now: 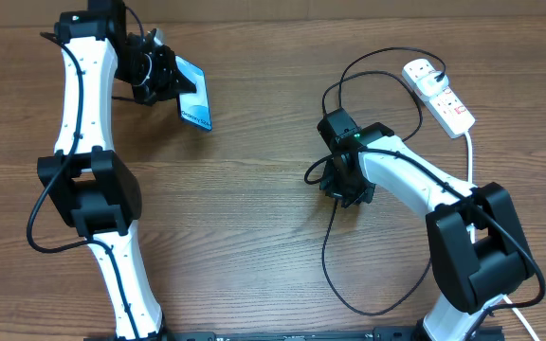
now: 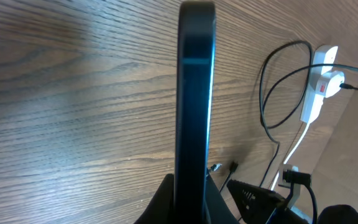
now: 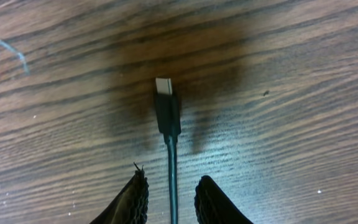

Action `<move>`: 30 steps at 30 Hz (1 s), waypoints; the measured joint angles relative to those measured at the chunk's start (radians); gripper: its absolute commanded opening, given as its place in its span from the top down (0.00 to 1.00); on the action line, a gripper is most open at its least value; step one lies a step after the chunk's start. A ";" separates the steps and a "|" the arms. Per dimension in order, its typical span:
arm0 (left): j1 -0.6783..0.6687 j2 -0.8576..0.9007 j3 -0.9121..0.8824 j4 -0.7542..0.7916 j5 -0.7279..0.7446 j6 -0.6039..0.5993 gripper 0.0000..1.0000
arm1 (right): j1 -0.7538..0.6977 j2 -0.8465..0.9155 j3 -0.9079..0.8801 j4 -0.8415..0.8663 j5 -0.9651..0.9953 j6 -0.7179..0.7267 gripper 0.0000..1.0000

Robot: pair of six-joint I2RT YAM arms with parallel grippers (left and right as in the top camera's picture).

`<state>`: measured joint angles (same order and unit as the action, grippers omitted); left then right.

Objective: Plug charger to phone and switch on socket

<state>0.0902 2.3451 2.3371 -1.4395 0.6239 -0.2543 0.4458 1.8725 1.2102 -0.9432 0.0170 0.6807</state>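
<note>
From above, the right gripper (image 3: pixel 170 194) is buried under its own wrist, and the connector tip cannot be seen there. The wrist camera shows it. The charger (image 3: pixel 167 112) lies flat on the table (image 1: pixel 254 237), its tip pointing away. Its thin cable runs back between the fingers (image 3: pixel 135 199), which stand narrowly apart with a sliver of wood showing on each side. The frame's lower edge cuts off anything further back.

The left gripper (image 1: pixel 173 83) clamps the phone (image 1: pixel 195 102) and holds it up off the table at the far left. Its own camera sees only the dark edge, and the lower end is lost between the fingers.

The socket (image 1: pixel 439 93) lies well apart at the far right. Black cable loops around it, and a thick white cord (image 1: pixel 469 156) trails back under the right arm.
</note>
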 measured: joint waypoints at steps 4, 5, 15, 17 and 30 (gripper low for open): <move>-0.009 0.000 0.000 0.000 0.000 0.000 0.96 | 0.000 0.004 0.000 0.021 0.014 -0.004 0.75; -0.010 0.000 0.000 0.000 0.000 0.000 0.96 | 0.000 0.005 0.000 0.027 0.015 -0.005 0.75; -0.010 0.000 0.000 0.000 0.000 0.000 0.96 | 0.000 0.061 0.009 0.048 0.017 -0.019 0.77; -0.010 0.000 0.000 0.000 0.000 0.000 0.96 | 0.000 0.064 0.012 0.052 0.016 -0.029 0.77; -0.010 0.000 0.000 0.000 0.000 0.000 0.96 | -0.020 0.077 0.027 0.063 0.010 -0.077 0.87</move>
<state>0.0799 2.3451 2.3371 -1.4399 0.6235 -0.2543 0.4259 1.9491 1.2377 -0.8799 0.0265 0.6033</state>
